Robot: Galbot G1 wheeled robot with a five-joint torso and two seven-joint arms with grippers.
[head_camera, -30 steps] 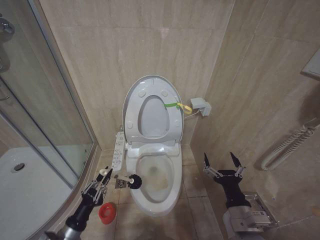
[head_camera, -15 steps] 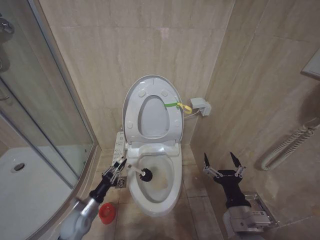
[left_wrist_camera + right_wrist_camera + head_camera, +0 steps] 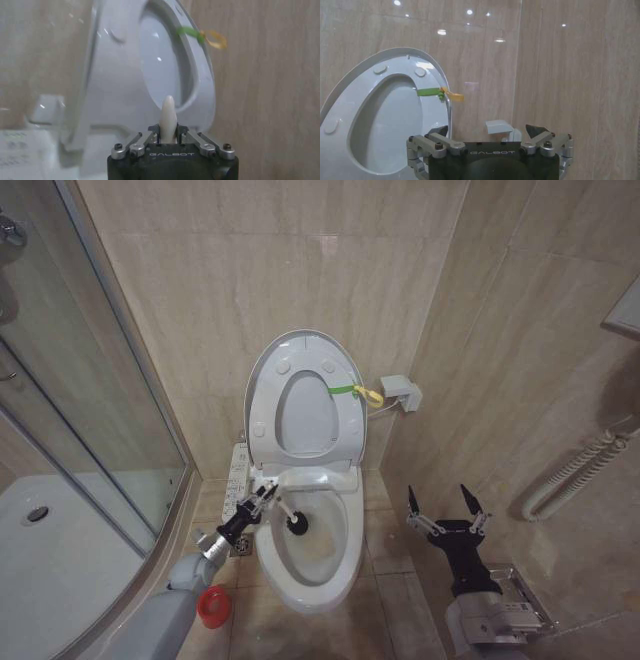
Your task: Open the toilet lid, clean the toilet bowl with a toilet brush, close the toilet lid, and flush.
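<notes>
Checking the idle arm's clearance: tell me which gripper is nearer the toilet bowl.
Left. The left gripper is at the toilet bowl's rear left rim, holding the toilet brush inside it. The right gripper hangs open off the bowl's right side.

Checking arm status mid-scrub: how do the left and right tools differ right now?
The left tool is shut on the brush handle; the right tool is open and holds nothing. The left tool reaches over the bowl rim, with the brush head inside it; the right tool hangs off to the bowl's right, above the floor. The left points toward the raised lid, the right at the wall to the right of it.
</notes>
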